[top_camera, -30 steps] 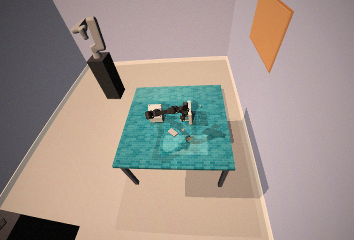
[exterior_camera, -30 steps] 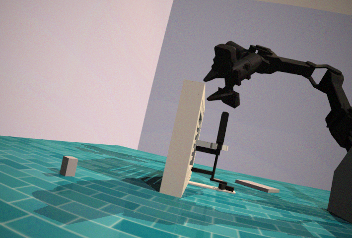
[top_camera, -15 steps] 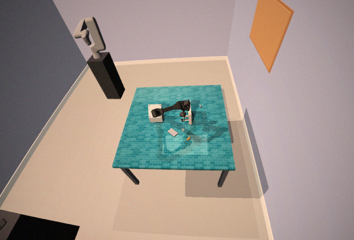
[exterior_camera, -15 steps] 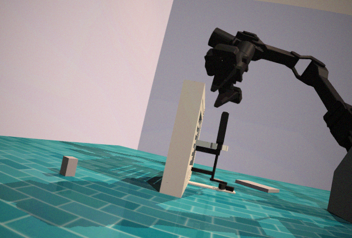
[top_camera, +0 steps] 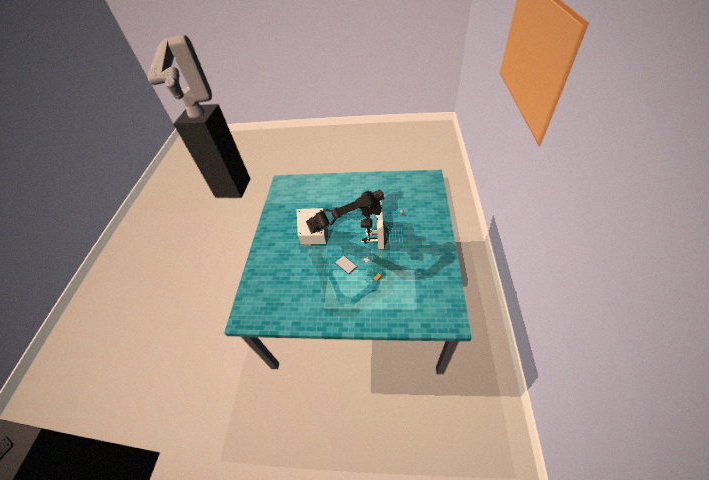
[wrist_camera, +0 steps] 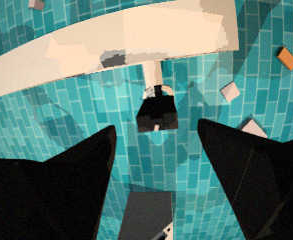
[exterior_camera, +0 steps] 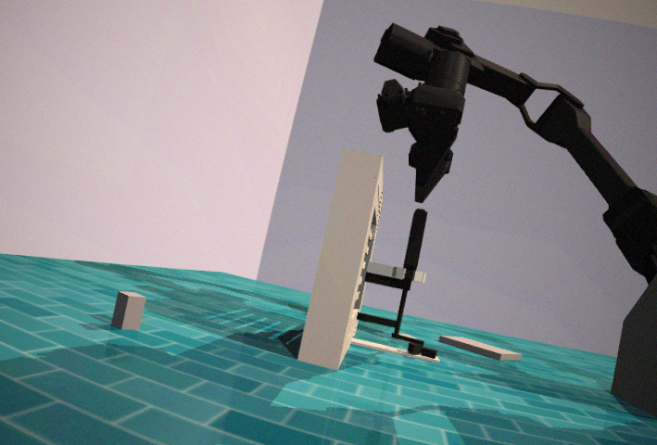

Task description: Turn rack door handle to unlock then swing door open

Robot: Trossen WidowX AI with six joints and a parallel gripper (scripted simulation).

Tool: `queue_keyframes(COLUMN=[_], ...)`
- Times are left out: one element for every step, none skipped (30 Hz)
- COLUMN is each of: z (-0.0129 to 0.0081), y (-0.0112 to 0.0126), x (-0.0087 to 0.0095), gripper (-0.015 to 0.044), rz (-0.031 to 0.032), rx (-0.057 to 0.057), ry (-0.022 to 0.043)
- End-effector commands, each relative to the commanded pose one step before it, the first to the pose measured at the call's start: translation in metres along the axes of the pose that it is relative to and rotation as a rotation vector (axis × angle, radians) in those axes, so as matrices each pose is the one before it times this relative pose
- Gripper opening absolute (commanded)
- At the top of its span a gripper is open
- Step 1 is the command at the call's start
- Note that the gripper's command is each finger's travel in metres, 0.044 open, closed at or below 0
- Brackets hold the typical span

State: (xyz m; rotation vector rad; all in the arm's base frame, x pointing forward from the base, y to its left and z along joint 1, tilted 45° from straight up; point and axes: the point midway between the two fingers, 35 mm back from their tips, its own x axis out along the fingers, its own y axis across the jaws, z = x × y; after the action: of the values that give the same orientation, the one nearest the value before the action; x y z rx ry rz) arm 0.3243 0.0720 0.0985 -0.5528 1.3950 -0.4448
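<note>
Currently, the gripper (exterior_camera: 420, 200) (wrist_camera: 157, 128) is open and points downward above the black upright handle (exterior_camera: 415, 238) (wrist_camera: 157, 114), its fingertips apart from it; the handle stands beside the pale rack frame (exterior_camera: 339, 251) (wrist_camera: 136, 30). A flat pale block (top_camera: 346, 264) (exterior_camera: 480, 348) lies on the teal table (top_camera: 287, 305) (exterior_camera: 156, 399); an orange block (top_camera: 377, 277) (wrist_camera: 286, 58) lies nearby.

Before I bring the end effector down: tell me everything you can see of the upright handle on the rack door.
The upright handle is a straight, matte black bar with a squared top, leaning slightly in the exterior view. It stands out from the pale rack frame, beside a short light crosspiece and above a thinner black rod. Its material can't be told. The end effector hangs above its top, fingers apart, with a gap; nothing grips it.
</note>
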Motion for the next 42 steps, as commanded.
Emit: queue_keyframes(z=[-0.00315, -0.00056, -0.00031, -0.0001, 0.0, 0.0, 0.0, 0.00003, 0.0001, 0.00016, 0.00019, 0.00018, 0.00017, 0.00016, 0.00015, 0.00014, 0.00013, 0.00012, 0.00011, 0.0001, 0.00009, 0.00008, 0.00007, 0.00006, 0.00005, 0.00004, 0.00003, 0.00002, 0.00001, 0.00001, 0.0, -0.00001, -0.00002, -0.00003, -0.00004, -0.00005, -0.00006, -0.00007, -0.00008, -0.00009, -0.0001, -0.00011], y=[0.00397, 0.00082, 0.00048, 0.00016, 0.0, 0.0, 0.0, 0.00001, 0.00003, 0.00005, 0.00005, 0.00005, 0.00005, 0.00004, 0.00004, 0.00003, 0.00003, 0.00003, 0.00002, 0.00002, 0.00001, 0.00001, 0.00001, 0.0, 0.0, 0.0, -0.00001, -0.00001, -0.00001, -0.00002, -0.00002, -0.00003, -0.00003, -0.00003, -0.00004, -0.00004, -0.00004, -0.00004, -0.00005, -0.00005, -0.00005, -0.00006], x=[-0.00079, -0.00032, -0.00022, -0.00008, 0.0, 0.0, 0.0, 0.00027, 0.00082, 0.00137, 0.00164, 0.00164, 0.00164, 0.00164, 0.00164, 0.00164, 0.00164, 0.00164, 0.00164, 0.00164, 0.00164, 0.00164, 0.00164, 0.00164, 0.00164, 0.00164, 0.00164, 0.00163, 0.00163, 0.00163, 0.00163, 0.00163, 0.00163, 0.00163, 0.00163, 0.00162, 0.00162, 0.00162, 0.00162, 0.00162, 0.00162, 0.00161], gripper=[0.0283, 0.0283, 0.0283, 0.0283, 0.0283, 0.0283, 0.0283, 0.0283, 0.0283, 0.0283, 0.0283, 0.0283, 0.0283, 0.0283, 0.0283, 0.0283, 0.0283, 0.0283, 0.0283, 0.0283, 0.0283, 0.0283, 0.0283, 0.0283, 0.0283, 0.0283, 0.0283, 0.0283, 0.0283, 0.0283, 0.0283, 0.0283, 0.0283, 0.0283, 0.0283, 0.0283, 0.0283, 0.0283, 0.0283, 0.0283, 0.0283, 0.0283], rz=[-0.0907, -0.01685, -0.01016, -0.00339, 0.0, 0.0, 0.0, 0.00002, 0.00007, 0.00011, 0.00012, 0.00011, 0.0001, 0.00009, 0.00008, 0.00007, 0.00006, 0.00005, 0.00004, 0.00003, 0.00002, 0.00001, 0.0, -0.00001, -0.00001, -0.00002, -0.00003, -0.00004, -0.00005, -0.00006, -0.00007, -0.00008, -0.00009, -0.0001, -0.00011, -0.00012, -0.00013, -0.00014, -0.00015, -0.00016, -0.00017, -0.00018], rx=[-0.0647, -0.0138, -0.0083, -0.0028, 0.0, 0.0, 0.0, 0.0, 0.0, 0.0, 0.0, 0.0, 0.0, 0.0, 0.0, 0.0, 0.0, 0.0, 0.0, 0.0, 0.0, 0.0, 0.0, 0.0, 0.0, 0.0, 0.0, 0.0, 0.0, 0.0, 0.0, 0.0, 0.0, 0.0, 0.0, 0.0, 0.0, 0.0, 0.0, 0.0, 0.0, 0.0], ry=[0.04244, 0.00758, 0.00441, 0.00145, 0.0, 0.0, 0.0, -0.00001, -0.00004, -0.00006, -0.00007, -0.00007, -0.00007, -0.00006, -0.00006, -0.00006, -0.00006, -0.00006, -0.00006, -0.00005, -0.00005, -0.00005, -0.00005, -0.00004, -0.00004, -0.00004, -0.00004, -0.00003, -0.00003, -0.00003, -0.00003, -0.00002, -0.00002, -0.00002, -0.00001, -0.00001, -0.00001, 0.0, 0.0, 0.0, 0.00001, 0.00001])
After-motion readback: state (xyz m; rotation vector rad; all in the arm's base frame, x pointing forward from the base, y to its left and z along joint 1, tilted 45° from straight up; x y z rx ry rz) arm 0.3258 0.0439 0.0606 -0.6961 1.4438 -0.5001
